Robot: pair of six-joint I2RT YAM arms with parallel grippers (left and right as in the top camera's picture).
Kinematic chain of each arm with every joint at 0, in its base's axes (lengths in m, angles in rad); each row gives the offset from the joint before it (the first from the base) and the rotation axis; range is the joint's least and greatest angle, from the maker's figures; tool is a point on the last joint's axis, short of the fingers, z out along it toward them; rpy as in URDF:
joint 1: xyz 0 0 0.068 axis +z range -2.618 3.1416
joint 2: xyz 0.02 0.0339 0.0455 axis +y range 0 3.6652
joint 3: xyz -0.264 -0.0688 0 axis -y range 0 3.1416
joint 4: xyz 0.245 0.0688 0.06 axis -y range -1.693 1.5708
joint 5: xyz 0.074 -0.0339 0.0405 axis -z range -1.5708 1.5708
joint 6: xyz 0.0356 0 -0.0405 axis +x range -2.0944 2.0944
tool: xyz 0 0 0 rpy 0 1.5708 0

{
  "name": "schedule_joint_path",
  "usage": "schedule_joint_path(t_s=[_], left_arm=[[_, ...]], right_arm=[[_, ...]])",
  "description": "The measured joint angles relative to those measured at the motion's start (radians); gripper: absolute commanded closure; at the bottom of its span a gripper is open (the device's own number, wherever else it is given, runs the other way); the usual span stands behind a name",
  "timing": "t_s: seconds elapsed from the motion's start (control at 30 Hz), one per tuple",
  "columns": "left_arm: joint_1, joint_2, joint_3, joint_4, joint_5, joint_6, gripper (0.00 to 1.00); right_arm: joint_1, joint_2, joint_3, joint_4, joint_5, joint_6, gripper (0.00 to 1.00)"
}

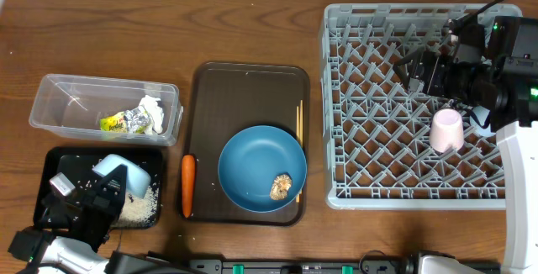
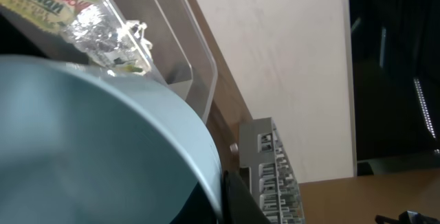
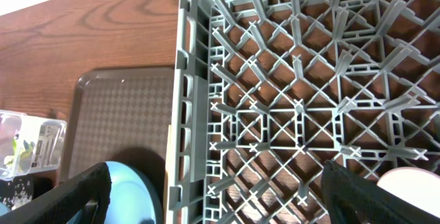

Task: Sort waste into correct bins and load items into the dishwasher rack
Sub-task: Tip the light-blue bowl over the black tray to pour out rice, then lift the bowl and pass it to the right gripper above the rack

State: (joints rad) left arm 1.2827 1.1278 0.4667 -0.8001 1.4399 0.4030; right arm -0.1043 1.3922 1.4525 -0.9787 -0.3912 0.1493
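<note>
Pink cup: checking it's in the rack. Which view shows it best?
Overhead: the whole pink cup shows inside the grey dishwasher rack. Right wrist catches only a pale sliver at the edge; left wrist shows none.

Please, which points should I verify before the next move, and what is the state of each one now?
1. Left pincer shut on bowl: ok.
2. Bowl held over black tray, rice landing inside it: ok.
3. Bowl completely emptied: cannot tell.
4. Right pincer open and empty: ok.
5. Pink cup placed in rack: ok.
6. Carrot and food lump binned: not ok.
</note>
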Motion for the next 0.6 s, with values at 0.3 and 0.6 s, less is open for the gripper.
schedule_joint_path(t_s=[0.3, 0.6], left_arm=[[0.0, 0.0, 0.0, 0.051, -0.049, -0.046, 0.94], [-0.059, -0.022, 0.008, 0.064, 0.058, -0.096, 0.94]], right_arm=[[0.0, 0.0, 0.0, 0.001, 0.0, 0.0, 0.09], [0.0, 0.0, 0.0, 0.006, 0.0, 0.003, 0.09]])
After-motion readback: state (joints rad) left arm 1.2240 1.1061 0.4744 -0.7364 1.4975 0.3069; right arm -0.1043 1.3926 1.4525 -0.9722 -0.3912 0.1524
